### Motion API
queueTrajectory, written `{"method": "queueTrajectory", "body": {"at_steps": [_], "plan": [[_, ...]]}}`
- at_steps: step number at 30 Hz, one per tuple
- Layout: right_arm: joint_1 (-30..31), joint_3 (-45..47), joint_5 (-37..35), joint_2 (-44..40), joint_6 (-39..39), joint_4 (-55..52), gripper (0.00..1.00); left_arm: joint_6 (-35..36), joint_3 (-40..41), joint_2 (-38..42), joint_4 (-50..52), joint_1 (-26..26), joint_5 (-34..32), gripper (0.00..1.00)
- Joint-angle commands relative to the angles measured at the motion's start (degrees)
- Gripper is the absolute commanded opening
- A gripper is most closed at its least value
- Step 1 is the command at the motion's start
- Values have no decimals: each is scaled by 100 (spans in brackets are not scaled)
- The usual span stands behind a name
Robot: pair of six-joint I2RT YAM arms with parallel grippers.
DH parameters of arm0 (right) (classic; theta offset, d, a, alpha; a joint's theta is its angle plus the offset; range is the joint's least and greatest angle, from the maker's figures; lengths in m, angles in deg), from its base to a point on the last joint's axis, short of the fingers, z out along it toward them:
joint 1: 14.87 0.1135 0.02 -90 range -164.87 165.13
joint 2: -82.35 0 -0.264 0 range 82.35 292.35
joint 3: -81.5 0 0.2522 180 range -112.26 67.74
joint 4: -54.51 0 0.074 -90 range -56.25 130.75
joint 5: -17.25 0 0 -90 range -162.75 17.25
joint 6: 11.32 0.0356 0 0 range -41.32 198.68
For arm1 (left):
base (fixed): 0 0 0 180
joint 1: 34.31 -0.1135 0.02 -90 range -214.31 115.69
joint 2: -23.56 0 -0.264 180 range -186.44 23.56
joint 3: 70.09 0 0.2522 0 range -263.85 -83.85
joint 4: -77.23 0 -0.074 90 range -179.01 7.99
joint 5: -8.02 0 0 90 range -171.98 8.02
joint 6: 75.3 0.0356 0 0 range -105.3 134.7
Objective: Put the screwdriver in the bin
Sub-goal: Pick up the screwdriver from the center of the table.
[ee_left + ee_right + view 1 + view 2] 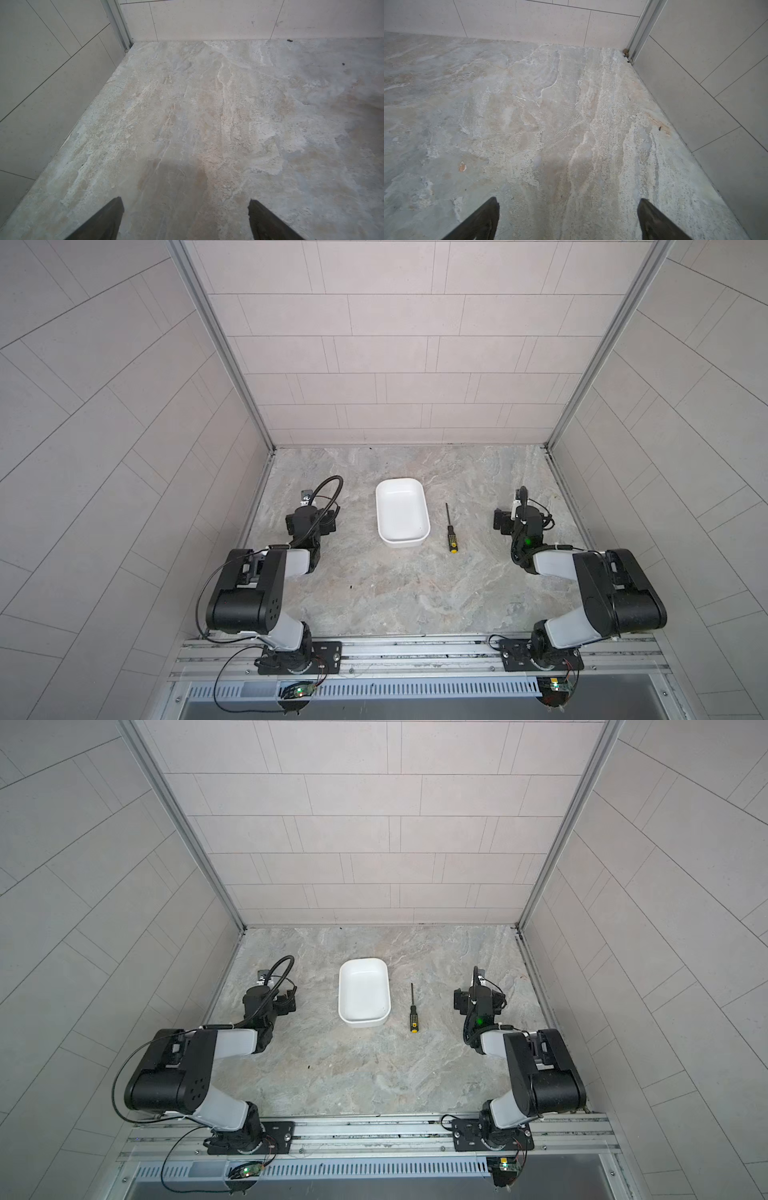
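Observation:
The screwdriver [450, 531] [412, 1011] lies flat on the stone-patterned table, thin shaft toward the back wall and black handle with yellow cap toward the front. Just to its left stands the empty white bin [402, 542] [363, 1023], a small gap apart. My left gripper [310, 517] [186, 200] hovers left of the bin, jaws wide open over bare table. My right gripper [521, 519] [568, 199] is right of the screwdriver, also open with nothing between its fingers. Neither wrist view shows the screwdriver or the bin.
Tiled walls close in the table at the back [395, 364], left and right, with metal corner posts [224, 348]. Both arm bases sit on an aluminium rail [415, 651] along the front edge.

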Motion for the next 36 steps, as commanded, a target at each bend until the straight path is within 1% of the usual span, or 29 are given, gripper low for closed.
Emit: {"method": "queueTrajectory", "body": {"at_steps": [1,14,15,16,18,19,20,22,23,24,25,27,30,32,34,36], "plan": [[12,-98,-73,29,-65,-10,99,-43,-21,43,-81,23,-33,100],[12,-76,-75,3,-60,11,99,-44,-30,28,-75,20,-34,100],[32,-95,-74,-12,-96,-3,97,-55,-46,24,-50,16,-24,100],[54,-249,-93,-88,-110,-355,95,-44,-25,37,-76,24,-19,100],[90,-903,-126,-314,-36,-1734,92,-14,-41,105,-28,19,81,100],[88,-1256,-126,-359,46,-2258,91,24,-195,181,288,20,168,100],[90,-1592,-88,-361,164,-2775,91,23,-463,309,849,31,160,100],[103,-2114,325,-349,340,-3689,89,-303,-1258,498,2554,33,-118,100],[143,-2317,540,-335,457,-4018,88,-355,-1574,527,3111,27,-86,100],[202,-2469,729,-329,564,-4319,88,-396,-1735,574,3422,39,122,100],[265,-2594,898,-317,601,-4569,88,-450,-1816,661,3615,46,341,100],[436,-2854,1157,-259,741,-5170,88,-796,-1883,925,3981,67,789,100],[631,-3143,1618,-85,886,-5905,88,-1315,-1713,1353,4186,117,1483,100],[763,-3217,1917,20,971,-6240,88,-1629,-1508,1626,4240,157,1707,100],[945,-3237,2274,118,1029,-6484,85,-1851,-1323,1915,4328,179,1954,100],[1174,-3214,2367,160,1130,-6599,84,-2013,-1207,2134,4477,188,2143,100]]}}
